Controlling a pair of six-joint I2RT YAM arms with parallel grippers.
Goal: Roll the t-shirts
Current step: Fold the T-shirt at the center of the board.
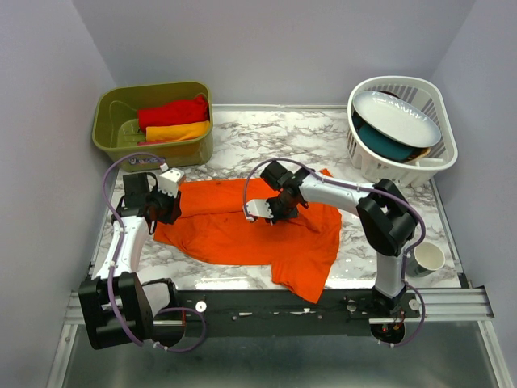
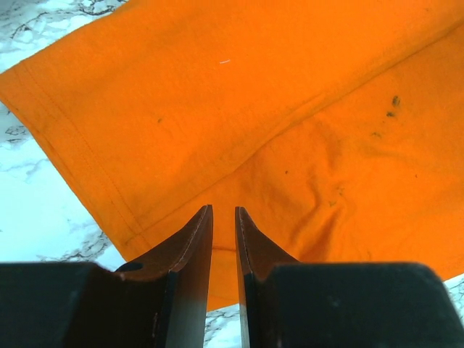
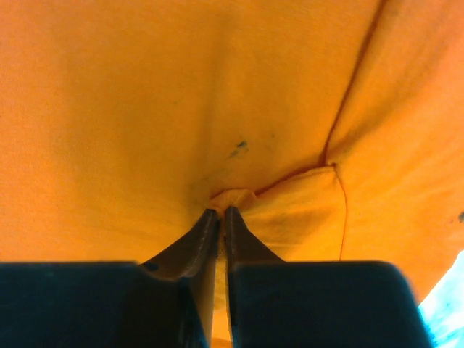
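Note:
The vivid orange t-shirt [image 1: 242, 234] lies spread and rumpled on the marble table. My left gripper [image 1: 171, 210] hovers at its left hem. In the left wrist view its jaws [image 2: 223, 210] stand a narrow way apart, and the orange t-shirt [image 2: 290, 109] and marble show through the gap with nothing between them. My right gripper [image 1: 283, 212] is down on the middle of the shirt. In the right wrist view it [image 3: 220, 210] is shut on a small pinch of orange cloth [image 3: 235, 197] bulging at the tips. A red t-shirt [image 1: 174, 111] and a yellow-orange one [image 1: 178, 131] lie in the green bin.
The green bin [image 1: 109, 121] stands at the back left. At the back right a white basket [image 1: 440, 158] holds a white plate [image 1: 397, 117] and a teal dish [image 1: 386, 145]. A cup [image 1: 426, 259] sits by the table's right edge.

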